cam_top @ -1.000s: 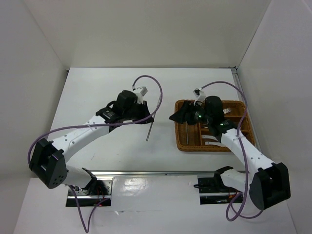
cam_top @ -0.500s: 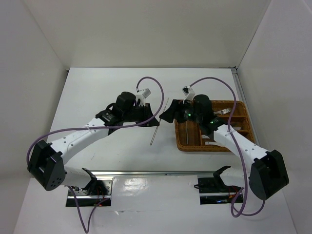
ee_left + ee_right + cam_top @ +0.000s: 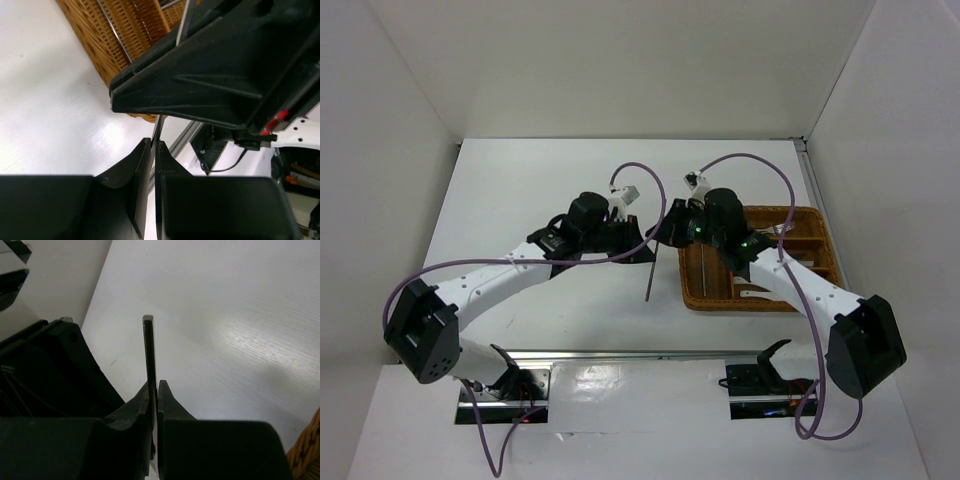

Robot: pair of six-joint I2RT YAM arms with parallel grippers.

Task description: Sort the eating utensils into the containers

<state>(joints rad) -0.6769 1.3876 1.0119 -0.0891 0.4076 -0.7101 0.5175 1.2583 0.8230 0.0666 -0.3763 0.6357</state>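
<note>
**wristcam_fan:** ok so which arm actually has the chopstick (image 3: 652, 276)? In the top view the two arms just blur together in the middle.

**yam_owner:** both, honestly. The left gripper (image 3: 154, 145) has its jaws down to a slit with the thin dark rod pinched between them. The right gripper (image 3: 153, 386) is clamped on the same rod the same way (its own camera shows a squared-off end poking up past the fingers). The two sit nose to nose over the white table (image 3: 520, 200), just left of the wicker tray (image 3: 720, 303).

**wristcam_fan:** so is any of it in the tray?

**yam_owner:** nope, it's all outside. From above it runs from the grippers toward the near edge of the table, slightly slanted, alongside the tray's left wall. Can't tell whether the free tip touches the table. Inside the tray there's a grey stick (image 3: 704, 270) lying lengthwise in the long left slot and a silver fork (image 3: 786, 228) in a far-right compartment. Can't make out the rest.
</note>
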